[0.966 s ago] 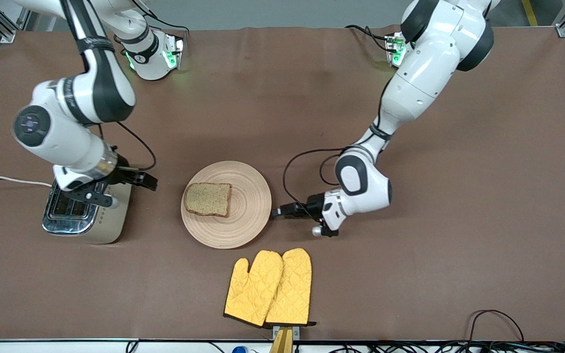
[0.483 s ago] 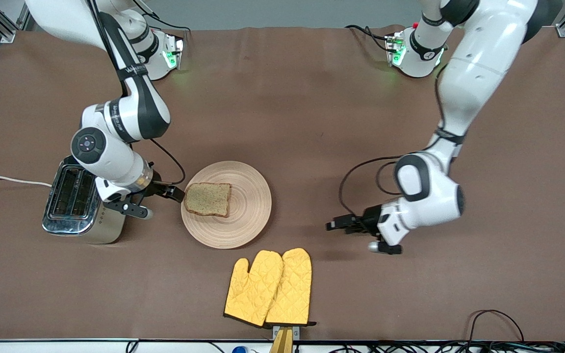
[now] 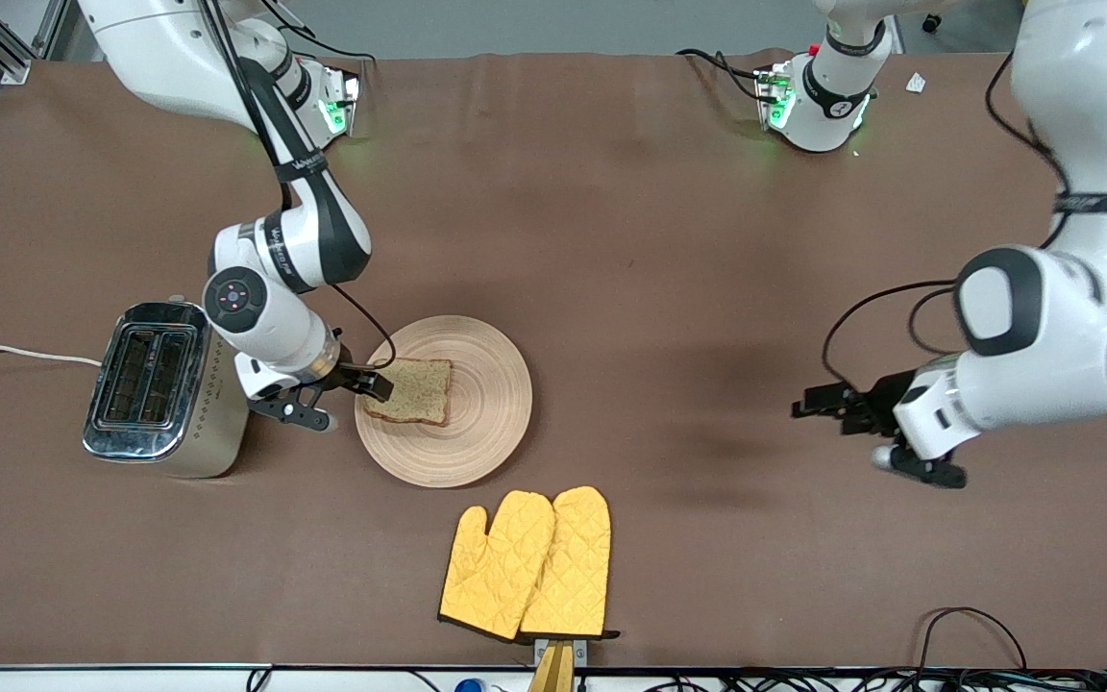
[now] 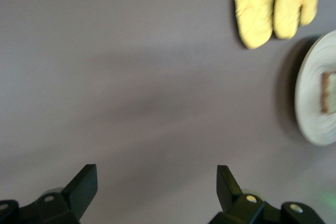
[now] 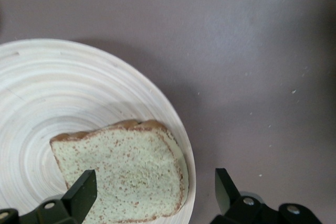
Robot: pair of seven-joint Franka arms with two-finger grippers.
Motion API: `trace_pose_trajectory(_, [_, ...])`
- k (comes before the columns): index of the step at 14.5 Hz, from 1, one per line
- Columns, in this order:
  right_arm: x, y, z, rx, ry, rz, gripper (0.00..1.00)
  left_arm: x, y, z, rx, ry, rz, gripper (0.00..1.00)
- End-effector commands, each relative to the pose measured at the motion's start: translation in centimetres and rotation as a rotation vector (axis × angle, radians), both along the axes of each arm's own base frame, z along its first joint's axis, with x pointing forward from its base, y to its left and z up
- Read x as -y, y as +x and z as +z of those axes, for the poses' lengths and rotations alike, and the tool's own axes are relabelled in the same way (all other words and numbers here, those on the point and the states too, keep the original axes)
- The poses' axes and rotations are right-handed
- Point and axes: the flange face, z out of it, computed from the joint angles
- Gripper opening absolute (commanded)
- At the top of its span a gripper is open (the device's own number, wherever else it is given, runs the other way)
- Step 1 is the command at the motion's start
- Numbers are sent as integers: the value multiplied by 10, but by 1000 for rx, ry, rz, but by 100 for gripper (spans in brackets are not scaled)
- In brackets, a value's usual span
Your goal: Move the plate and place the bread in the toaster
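The brown speckled bread (image 3: 416, 391) lies flat on the round beige plate (image 3: 496, 404), on the half toward the toaster (image 3: 155, 384). My right gripper (image 3: 373, 384) hangs open over the bread's edge on that side. In the right wrist view one finger is over the bread (image 5: 126, 171) and the other is off the rim of the plate (image 5: 63, 93), with the right gripper (image 5: 155, 174) holding nothing. My left gripper (image 3: 818, 404) is open and empty over bare table toward the left arm's end. In its wrist view the left gripper (image 4: 156, 169) has only tabletop between its fingers.
Two yellow oven mitts (image 3: 529, 562) lie nearer the front camera than the plate; the mitts (image 4: 275, 6) also show in the left wrist view beside the plate (image 4: 312, 103). The toaster's white cord (image 3: 6, 353) runs off toward the right arm's end of the table.
The right gripper has come from over the toaster to the bread on the plate. The left gripper has drawn away from the plate's rim toward its own end of the table.
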Motion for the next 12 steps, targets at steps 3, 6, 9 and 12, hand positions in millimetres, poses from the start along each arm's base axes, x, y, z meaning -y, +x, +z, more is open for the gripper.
trace_pose_trajectory(3, [-2,-22,-19,1,3,-10,83,-18,-47,97,23,228,-11,100])
trace_pose_trajectory(6, [3,-23,-22,1,1,-17,75,-34,-61,139,74,309,-6,100])
trace_pose_trajectory(9, [5,-26,-27,0,0,-21,67,-34,-75,174,128,352,-4,100])
trace_pose_trajectory(12, [6,-26,-31,-2,-1,-23,54,-41,-86,197,156,377,17,100])
